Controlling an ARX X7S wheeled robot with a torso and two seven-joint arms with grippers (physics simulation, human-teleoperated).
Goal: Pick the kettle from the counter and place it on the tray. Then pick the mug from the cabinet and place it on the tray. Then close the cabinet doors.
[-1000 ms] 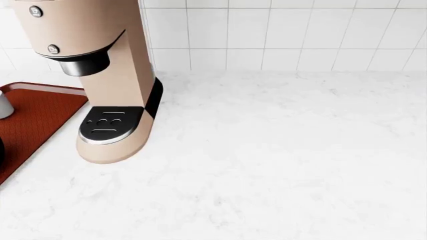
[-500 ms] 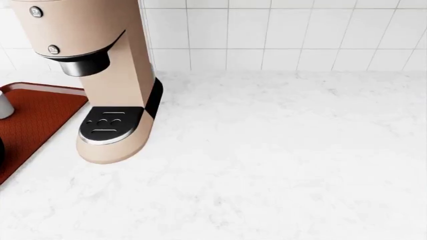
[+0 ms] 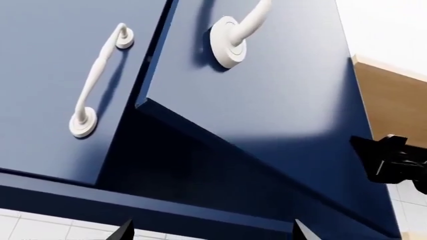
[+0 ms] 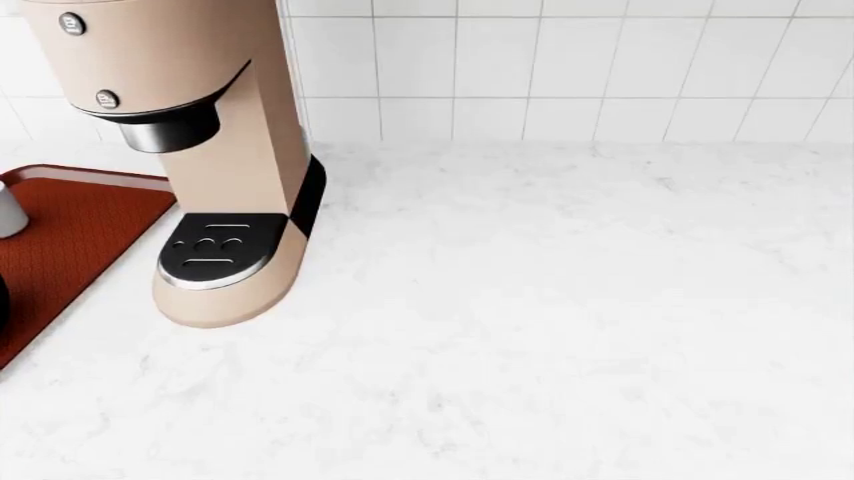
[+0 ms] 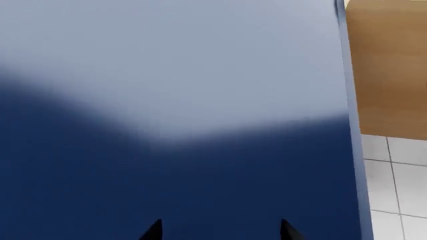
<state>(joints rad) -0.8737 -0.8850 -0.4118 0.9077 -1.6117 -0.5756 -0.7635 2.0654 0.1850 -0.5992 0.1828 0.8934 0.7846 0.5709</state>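
Observation:
In the left wrist view two dark blue cabinet doors fill the frame. One door (image 3: pixel 53 100) with a white handle (image 3: pixel 100 80) lies flat. The other door (image 3: pixel 280 100), with a white handle (image 3: pixel 235 35), stands ajar with its edge sticking out. My left gripper (image 3: pixel 212 235) is open below them, holding nothing. My right gripper (image 5: pixel 220 232) is open, close against a blue door face (image 5: pixel 173 125). In the head view the reddish tray (image 4: pixel 74 235) lies on the counter (image 4: pixel 561 330) at the left. A white sliver of the mug (image 4: pixel 7 210) stands on it. The kettle is out of view, save perhaps a dark sliver (image 4: pixel 3 300).
A tall beige coffee machine (image 4: pixel 200 150) stands on the counter beside the tray, before a white tiled wall (image 4: pixel 574 70). Light wood cabinet side (image 5: pixel 387 65) shows past the door's edge. A black arm part (image 3: pixel 393 160) pokes in beside the ajar door.

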